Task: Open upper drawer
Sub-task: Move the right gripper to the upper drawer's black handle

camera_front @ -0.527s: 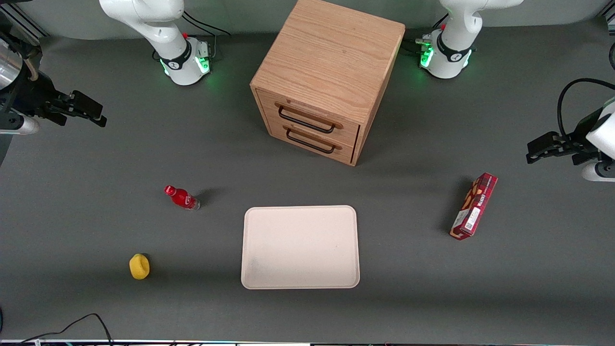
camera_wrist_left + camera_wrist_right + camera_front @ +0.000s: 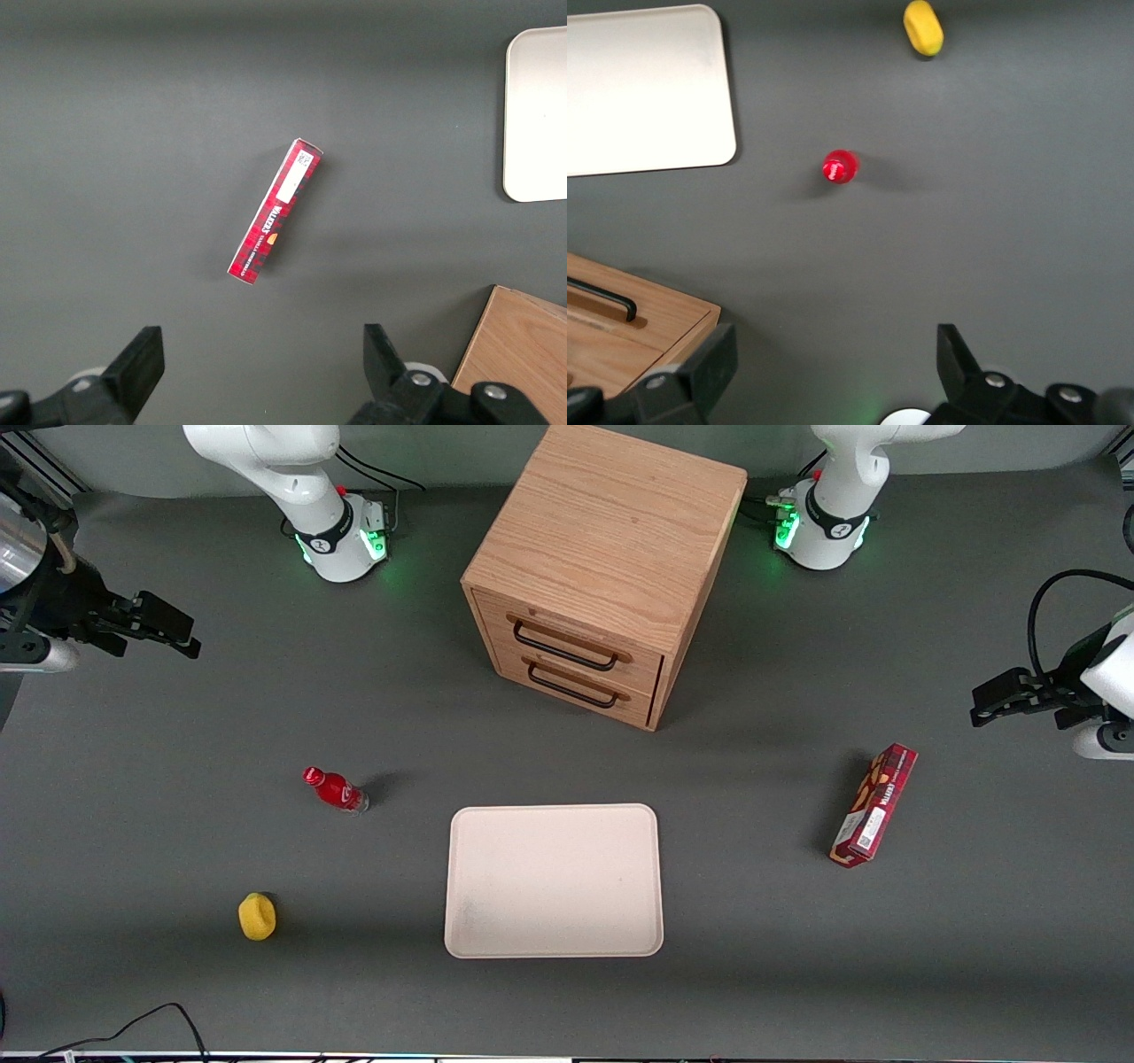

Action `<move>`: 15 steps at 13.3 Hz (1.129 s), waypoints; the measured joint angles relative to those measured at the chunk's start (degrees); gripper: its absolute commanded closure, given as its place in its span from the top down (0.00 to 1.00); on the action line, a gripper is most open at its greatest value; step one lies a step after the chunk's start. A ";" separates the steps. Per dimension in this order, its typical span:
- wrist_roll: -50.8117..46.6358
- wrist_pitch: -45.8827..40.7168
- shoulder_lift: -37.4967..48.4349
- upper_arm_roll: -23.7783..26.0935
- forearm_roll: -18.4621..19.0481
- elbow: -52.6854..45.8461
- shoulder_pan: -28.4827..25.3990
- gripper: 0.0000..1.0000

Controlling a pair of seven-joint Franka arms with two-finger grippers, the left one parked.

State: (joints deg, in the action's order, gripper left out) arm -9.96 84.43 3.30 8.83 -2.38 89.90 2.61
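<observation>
The wooden cabinet (image 2: 611,540) stands at the middle of the table, its two drawers facing the front camera. The upper drawer (image 2: 567,627) is shut, with its thin black bar handle (image 2: 564,646) above the lower drawer (image 2: 580,684), which is also shut. My right gripper (image 2: 173,631) hovers open and empty far off toward the working arm's end of the table, apart from the cabinet. In the right wrist view the gripper (image 2: 835,354) has its fingers spread wide beside a corner of the cabinet (image 2: 629,341); a black handle (image 2: 607,298) shows there, and I cannot tell which drawer's.
A red bottle (image 2: 335,789) stands between my gripper and a cream tray (image 2: 554,881) that lies nearer the front camera than the cabinet. A yellow object (image 2: 257,917) lies nearer the camera than the bottle. A red box (image 2: 873,806) lies toward the parked arm's end.
My right gripper has shifted slightly toward the cabinet. Nothing else has moved.
</observation>
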 measured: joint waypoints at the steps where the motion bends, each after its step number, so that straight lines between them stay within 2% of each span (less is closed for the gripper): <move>1: 0.18 0.14 -0.45 0.58 -0.59 -0.20 -0.91 1.00; 4: 1.82 0.82 -3.56 6.48 -1.79 -2.80 -2.32 1.00; 7: 10.49 2.41 -9.35 14.80 -1.87 -7.72 -2.66 1.00; 10: 16.51 7.86 -16.61 21.03 -1.99 -10.51 -3.57 1.00; 13: 18.41 13.61 -24.06 28.52 -2.02 -10.74 -4.12 1.00; 15: 18.84 16.09 -28.68 31.76 -2.02 -10.74 -4.64 1.00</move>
State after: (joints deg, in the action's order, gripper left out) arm 8.88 100.53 -25.38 40.58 -4.39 79.16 -2.03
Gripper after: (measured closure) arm 0.000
